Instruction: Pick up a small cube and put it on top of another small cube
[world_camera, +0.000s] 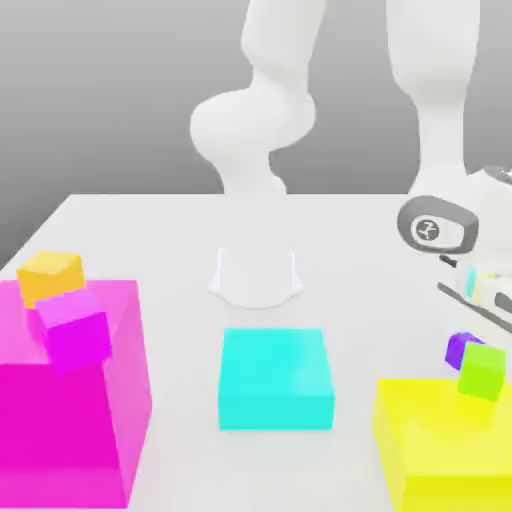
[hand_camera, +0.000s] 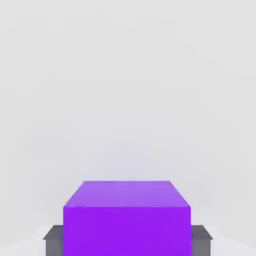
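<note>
A small purple cube (hand_camera: 127, 217) sits between the jaws, seen close up in the hand view – a dark grey finger (hand_camera: 53, 237) shows on each side of it, flush w/ its side faces. The jaws are pinching the purple cube. In the exterior view another small cube (world_camera: 462, 347), a blue-violet one, sits low near the white tabletop (world_camera: 180, 240), toward the exterior view's right, just behind a small green cube (world_camera: 484, 370) that rests on a big yellow block (world_camera: 440, 450).

Step in hand, as a judgement: the grasp is made, lift not yet done. Next move calls for a straight raise, then a carry over another small cube w/ a level, centred set-down.

Further out: the white arm (world_camera: 440, 110) bends down to the hand at the exterior view's right. A cyan block (world_camera: 276, 378) lies mid-tabletop. At the exterior view's left, a big magenta block (world_camera: 60, 420) carries a small orange cube (world_camera: 50, 275) and a small magenta cube (world_camera: 74, 328).
</note>
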